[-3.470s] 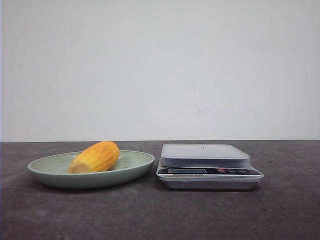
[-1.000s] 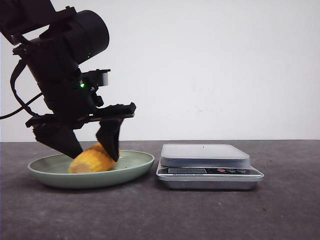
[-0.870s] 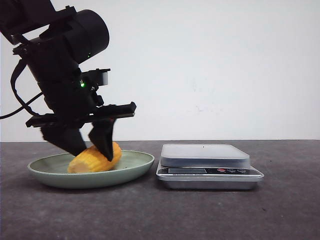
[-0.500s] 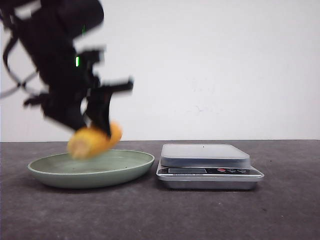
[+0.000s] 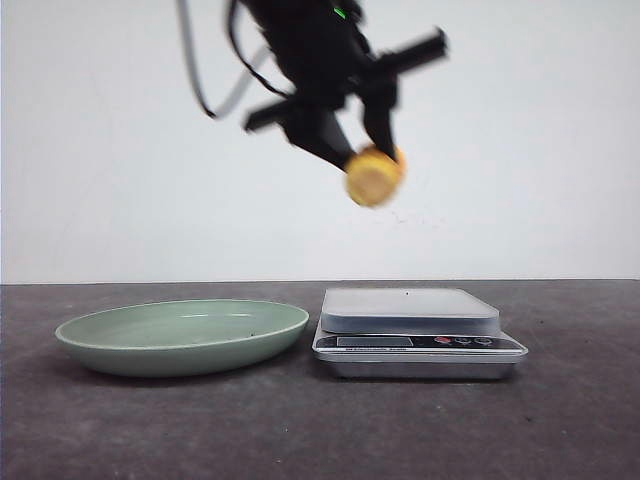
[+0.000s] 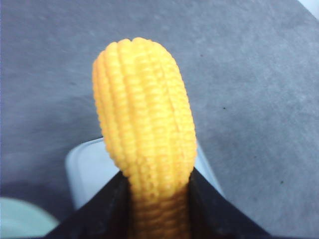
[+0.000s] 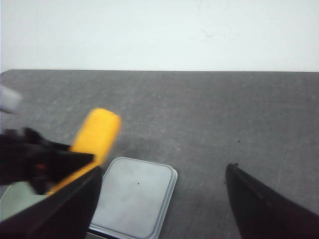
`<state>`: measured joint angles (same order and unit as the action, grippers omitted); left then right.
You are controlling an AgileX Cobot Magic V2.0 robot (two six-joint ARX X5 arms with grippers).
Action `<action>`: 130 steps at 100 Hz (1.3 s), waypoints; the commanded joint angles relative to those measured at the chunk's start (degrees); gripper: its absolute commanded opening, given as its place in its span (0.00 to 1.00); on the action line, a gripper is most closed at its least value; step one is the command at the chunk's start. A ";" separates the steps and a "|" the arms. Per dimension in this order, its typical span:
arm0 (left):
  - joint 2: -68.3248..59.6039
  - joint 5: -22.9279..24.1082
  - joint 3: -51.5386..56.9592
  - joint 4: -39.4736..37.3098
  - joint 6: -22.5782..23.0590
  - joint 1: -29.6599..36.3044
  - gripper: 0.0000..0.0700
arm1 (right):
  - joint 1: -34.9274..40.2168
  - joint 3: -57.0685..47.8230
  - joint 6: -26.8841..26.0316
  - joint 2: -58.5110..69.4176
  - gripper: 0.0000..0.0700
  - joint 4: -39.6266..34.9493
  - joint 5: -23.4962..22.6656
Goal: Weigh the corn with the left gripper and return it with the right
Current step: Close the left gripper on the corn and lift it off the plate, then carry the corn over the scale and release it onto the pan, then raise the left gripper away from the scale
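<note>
My left gripper (image 5: 362, 152) is shut on the yellow-orange corn (image 5: 373, 176) and holds it high in the air, above the left part of the scale (image 5: 410, 310). In the left wrist view the corn (image 6: 144, 129) sticks out between the two black fingers, with the scale's pale platform (image 6: 89, 172) below it. In the right wrist view the corn (image 7: 97, 133) and the left claw show to the left of the scale (image 7: 133, 196). My right gripper (image 7: 162, 172) is open and empty, its fingers wide apart above the table; it does not show in the front view.
A pale green plate (image 5: 185, 335) lies left of the scale, with nothing on it. The scale has a display and buttons (image 5: 462, 342) on its front. The table is dark grey, with a white wall behind.
My left gripper closed on the corn in the plate, lifted it and carried it up and to the right, to above the scale. The plate holds nothing now.
</note>
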<state>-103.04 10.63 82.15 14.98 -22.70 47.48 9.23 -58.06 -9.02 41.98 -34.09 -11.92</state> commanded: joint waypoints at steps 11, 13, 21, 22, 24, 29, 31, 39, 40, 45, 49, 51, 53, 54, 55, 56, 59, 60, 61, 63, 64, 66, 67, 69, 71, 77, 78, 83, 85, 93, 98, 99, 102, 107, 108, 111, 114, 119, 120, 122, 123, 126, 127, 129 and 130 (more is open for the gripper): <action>-7.45 0.39 3.85 0.00 -5.55 1.44 0.01 | 0.17 -0.90 -0.02 0.11 0.71 0.31 -0.04; -8.09 0.39 3.85 0.00 -6.08 1.44 0.01 | 0.17 -0.90 -0.04 0.11 0.71 0.26 -0.04; -10.40 0.39 3.85 0.11 -6.60 1.44 0.01 | 0.17 -0.90 -0.02 0.11 0.71 -0.26 -0.04; -10.69 0.39 3.85 0.15 -6.58 1.44 0.01 | 0.17 -0.90 -0.02 0.11 0.71 -0.31 -0.02; -11.15 0.39 3.85 0.31 -6.60 1.44 0.01 | 0.17 -0.90 0.00 0.11 0.71 -0.37 -0.02; -12.28 0.37 3.85 0.57 -6.58 1.44 0.01 | 0.17 -0.90 0.00 0.09 0.71 -0.76 -0.04; -12.61 0.33 3.85 0.70 -6.58 1.44 0.01 | 0.17 -0.90 0.00 0.07 0.71 -0.94 -0.04; -13.27 0.28 3.85 1.25 -6.56 1.44 0.02 | 0.17 -0.90 0.02 -0.22 0.71 -1.38 0.04; -13.27 0.28 3.85 1.27 -6.56 1.44 0.02 | 0.17 -0.90 0.02 -0.22 0.71 -1.40 0.07; -13.27 0.31 3.85 1.05 -6.45 1.55 0.06 | 0.17 -0.90 0.02 -0.22 0.71 -1.57 0.15; -13.27 0.33 3.85 0.57 -6.03 1.77 0.14 | 0.17 -0.90 0.02 -0.24 0.71 -1.77 0.13; -13.27 0.31 3.85 0.26 -5.81 1.84 0.20 | 0.17 -0.90 0.02 -0.24 0.71 -1.81 0.13; -13.27 0.28 3.85 -0.04 -5.81 1.90 0.27 | 0.17 -0.90 0.02 -0.24 0.71 -1.88 0.13; -13.25 0.28 3.85 -0.13 -5.81 1.92 0.31 | 0.17 -0.90 0.02 -0.24 0.71 -1.95 0.13; -13.25 0.28 3.85 -0.20 -5.81 1.95 0.35 | 0.17 -0.90 0.02 -0.24 0.71 -1.97 0.13; -13.25 0.31 3.85 -0.28 -5.81 1.95 0.40 | 0.17 -0.90 0.02 -0.24 0.71 -1.99 0.13; -13.18 0.31 3.87 -0.31 -5.79 1.95 0.52 | 0.17 -0.90 0.02 -0.24 0.71 -2.10 0.13; -13.14 0.28 3.87 -0.26 -5.81 1.95 0.56 | 0.17 -0.90 0.02 -0.24 0.71 -2.12 0.13; -13.14 0.28 3.87 -0.22 -5.81 1.95 0.60 | 0.17 -0.90 0.02 -0.24 0.71 -2.14 0.13; -13.14 0.28 3.91 -0.15 -5.81 1.95 0.66 | 0.17 -0.90 0.02 -0.24 0.71 -2.19 0.13; -13.14 0.24 3.93 -0.04 -5.81 1.95 0.69 | 0.17 -0.90 0.02 -0.24 0.71 -2.19 0.11; -13.14 0.20 4.02 0.15 -5.77 2.01 0.73 | 0.17 -0.90 0.02 -0.24 0.71 -2.21 0.13; -13.14 0.22 4.07 0.31 -5.70 2.03 0.75 | 0.17 -0.90 0.02 -0.24 0.71 -2.21 0.13; -13.11 0.22 4.15 0.48 -5.38 2.05 0.77 | 0.17 -0.90 0.02 -0.24 0.71 -2.21 0.13; -12.98 0.22 4.26 0.74 -5.09 2.10 0.79 | 0.17 -0.90 0.02 -0.24 0.71 -2.21 0.13; -12.26 0.24 4.52 1.31 -4.22 2.21 0.81 | 0.17 -0.90 0.02 -0.24 0.71 -2.21 0.13; -12.07 0.24 4.57 1.33 -3.96 2.23 0.81 | 0.17 -0.90 0.02 -0.24 0.71 -2.21 0.13; -10.60 0.50 4.59 1.27 -2.69 2.40 0.81 | 0.17 -0.90 0.02 -0.22 0.71 -2.21 0.13; -9.90 0.61 4.59 1.16 -2.29 2.43 0.81 | 0.17 -0.90 0.02 -0.22 0.72 -2.19 0.13; -5.92 1.86 4.59 0.59 -0.28 2.43 0.81 | 0.17 -0.90 0.02 -0.22 0.72 -2.14 0.11; -2.82 2.05 4.59 0.33 1.40 2.40 0.81 | 0.17 -0.90 0.02 -0.20 0.72 -2.12 0.09; -2.12 2.21 4.59 0.35 1.75 2.40 0.81 | 0.17 -0.90 0.02 -0.20 0.72 -2.12 0.09; 0.09 2.89 4.59 0.46 2.84 2.40 0.81 | 0.17 -0.90 0.02 -0.17 0.72 -2.05 0.04; 4.24 3.85 4.59 0.87 5.31 2.36 0.81 | 0.20 -0.90 0.00 -0.15 0.71 -1.95 -0.09; 5.11 4.13 4.59 0.96 5.88 2.36 0.81 | 0.20 -0.90 0.00 -0.13 0.71 -1.95 -0.09; 7.89 5.11 4.59 1.55 7.41 2.36 0.80 | 0.22 -0.90 0.00 -0.13 0.72 -1.97 -0.15; 10.78 6.43 4.59 2.23 8.87 2.36 0.80 | 0.39 -0.90 0.00 -0.07 0.71 -1.97 -0.13; 15.67 8.22 4.59 3.82 11.15 2.36 0.80 | 0.85 -0.90 -0.02 0.33 0.72 -1.90 -0.13; 16.70 8.57 4.59 4.26 11.56 2.36 0.80 | 0.96 -0.90 -0.02 0.42 0.71 -1.86 -0.13; 18.69 9.25 4.59 5.11 12.20 2.36 0.80 | 1.20 -0.90 -0.07 0.63 0.72 -1.75 -0.13; 19.76 9.64 4.59 5.55 12.52 2.36 0.80 | 1.31 -0.90 -0.09 0.76 0.71 -1.66 -0.13; 22.73 10.75 4.59 7.04 13.35 2.36 0.80 | 1.77 -0.90 -0.42 1.22 0.71 -1.42 -0.11; 23.71 11.13 4.59 7.56 13.66 2.36 0.80 | 1.95 -0.90 -0.59 1.42 0.71 -1.29 -0.11; 25.64 11.91 4.59 8.63 14.19 2.36 0.80 | 2.32 -0.90 -0.94 1.81 0.71 -0.96 -0.11; 26.60 12.24 4.59 9.18 14.43 2.36 0.80 | 2.51 -0.90 -1.09 2.05 0.72 -0.83 -0.11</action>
<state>-81.28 20.75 85.80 21.19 -12.99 49.25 10.72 -58.06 -9.10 42.57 -36.34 -11.97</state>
